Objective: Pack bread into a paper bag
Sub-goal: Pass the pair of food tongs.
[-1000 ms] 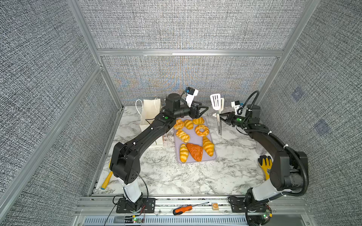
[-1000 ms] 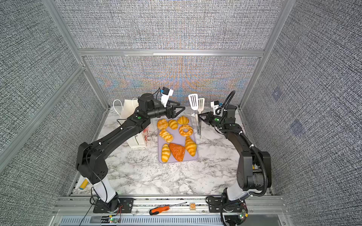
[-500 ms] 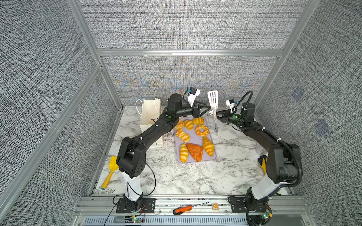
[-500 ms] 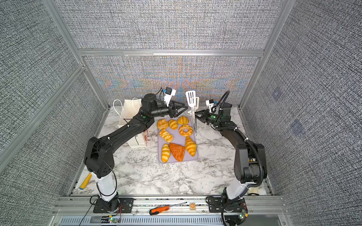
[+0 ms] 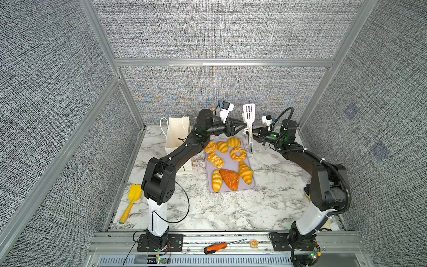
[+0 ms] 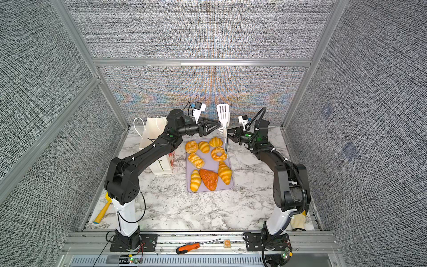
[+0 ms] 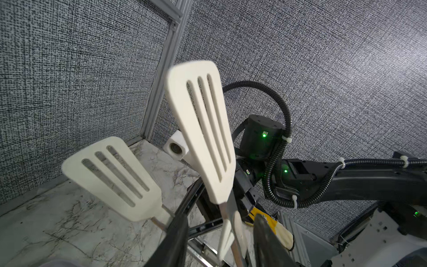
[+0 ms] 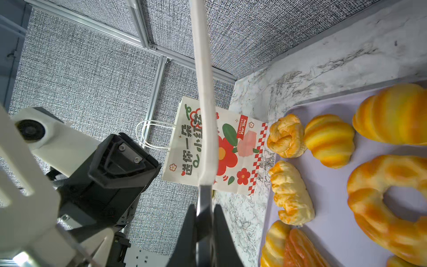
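Several glossy golden pieces of bread, among them a ring doughnut (image 5: 238, 153) and a darker triangle (image 5: 230, 182), lie on a lilac tray (image 5: 231, 190). The white flowered paper bag (image 5: 176, 133) (image 8: 231, 152) stands left of the tray, behind my left arm. My right gripper (image 5: 254, 135) (image 8: 204, 208) is shut on the metal arm of white slotted tongs (image 5: 249, 115) (image 7: 203, 129), holding them upright over the tray's far right corner. My left gripper (image 5: 243, 126) (image 7: 219, 217) reaches in from the left. Its jaws stand apart on either side of the tongs' handle, gripping nothing.
A yellow toy shovel (image 5: 132, 203) lies at the table's front left. A yellow glove (image 6: 298, 219) sits by the right arm's base. An orange-handled screwdriver (image 5: 215, 247) rests on the front rail. Grey fabric walls close in three sides.
My right arm carried the tongs leftward toward the left gripper. My left gripper hardly moved; its jaws now straddle the tongs, and they have narrowed.
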Motion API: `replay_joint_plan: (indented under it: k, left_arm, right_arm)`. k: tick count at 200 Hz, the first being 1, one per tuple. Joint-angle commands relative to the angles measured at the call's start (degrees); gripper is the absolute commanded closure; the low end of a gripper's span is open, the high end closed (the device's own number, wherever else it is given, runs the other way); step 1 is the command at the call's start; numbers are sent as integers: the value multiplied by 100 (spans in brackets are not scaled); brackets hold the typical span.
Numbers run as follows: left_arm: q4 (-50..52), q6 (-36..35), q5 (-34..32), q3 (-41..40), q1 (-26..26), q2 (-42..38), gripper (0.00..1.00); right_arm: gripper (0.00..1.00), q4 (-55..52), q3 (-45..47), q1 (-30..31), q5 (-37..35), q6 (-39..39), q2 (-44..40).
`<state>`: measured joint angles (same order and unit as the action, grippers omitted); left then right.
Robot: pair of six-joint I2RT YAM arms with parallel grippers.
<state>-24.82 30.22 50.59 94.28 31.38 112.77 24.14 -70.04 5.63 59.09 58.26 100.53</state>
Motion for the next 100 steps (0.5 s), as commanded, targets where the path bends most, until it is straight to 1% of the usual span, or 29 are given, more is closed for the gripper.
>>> replay_joint_plan:
  k: [1,43,75,78,100]
  left_arm:
    - [-353,168,274,40,-9,68,54]
    - [-431,199,353,66,-9,87,55]
    - [-371,204,481,229,-9,87,57]
    - [-354,203,490,239,-6,214,58]
    - [-304,203,517,268,-9,280,58]
  right_arm:
    - [100,-220,-144,17,-29,-286,22]
    - [100,-361,-294,83,-3,-297,80]
    - [99,-558,-395,131,41,-368,130]
    - [99,-564,-403,138,41,-369,125]
    - [99,-615,-482,175,66,-376,125]
